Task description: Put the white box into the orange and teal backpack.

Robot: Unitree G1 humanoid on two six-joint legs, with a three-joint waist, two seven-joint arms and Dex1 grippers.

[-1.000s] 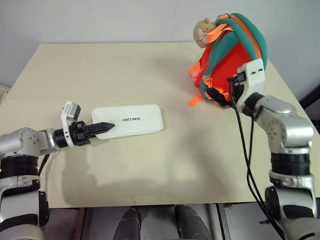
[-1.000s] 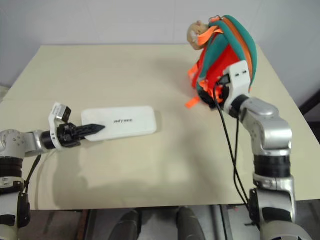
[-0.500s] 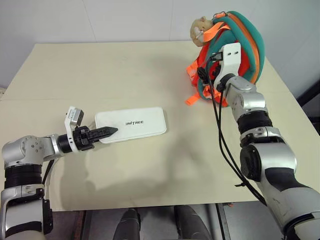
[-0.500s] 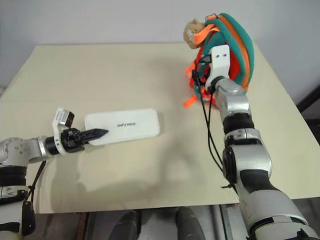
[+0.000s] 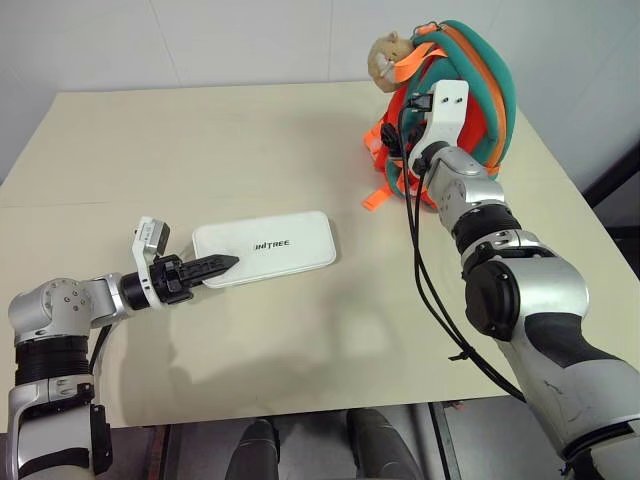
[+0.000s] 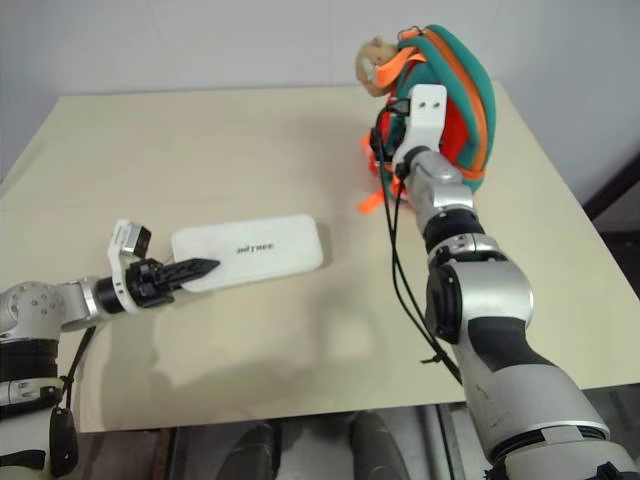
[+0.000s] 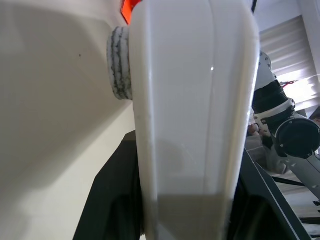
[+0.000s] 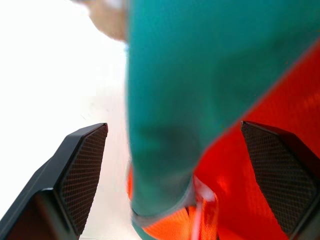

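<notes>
The white box [image 5: 275, 250] is held flat just above the beige table [image 5: 250, 140], left of the middle, its dark lettering facing up. My left gripper [image 5: 222, 264] is shut on the box's near-left end; the left wrist view has the box [image 7: 190, 100] running up between the two dark fingers. The orange and teal backpack [image 5: 485, 75] stands upright at the far right, a tan plush charm [image 5: 385, 52] at its top. My right gripper [image 8: 175, 190] is up against the backpack's front, open wide, its fingers [image 8: 80, 175] on either side of a teal edge [image 8: 200, 75].
An orange strap end [image 5: 375, 198] trails from the backpack onto the table. A black cable [image 5: 415, 260] hangs along my right arm above the table. A white wall stands just behind the far edge, and the backpack sits close to the right edge.
My right arm has stretched out along the backpack's front, bringing its open gripper onto the teal edge. The left gripper has kept still on the box.
</notes>
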